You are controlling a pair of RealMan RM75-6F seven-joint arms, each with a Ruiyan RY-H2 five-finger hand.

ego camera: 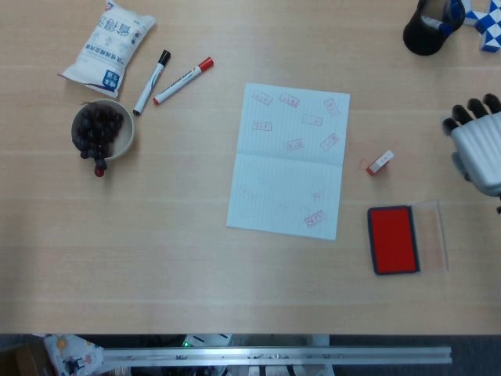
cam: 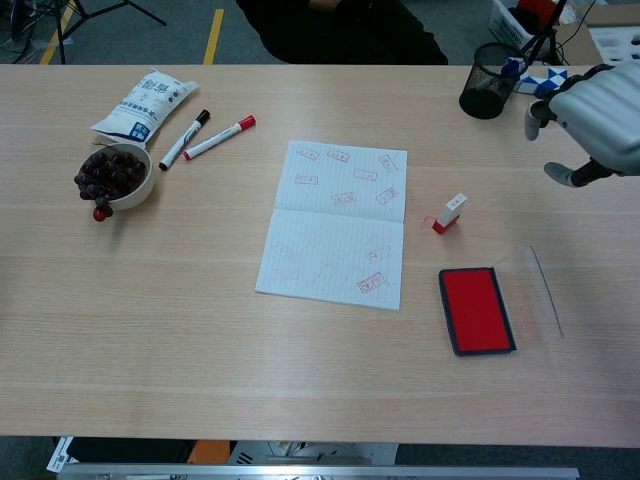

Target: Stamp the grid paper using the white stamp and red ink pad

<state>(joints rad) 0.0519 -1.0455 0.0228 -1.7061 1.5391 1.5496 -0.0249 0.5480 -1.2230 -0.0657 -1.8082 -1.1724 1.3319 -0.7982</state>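
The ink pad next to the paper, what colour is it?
The ink pad is bright red inside a dark frame, clearest in the head view.

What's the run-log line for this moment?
right hand: open, raised, holds nothing | white stamp: on table beside grid paper | red ink pad: uncovered | left hand: not in view
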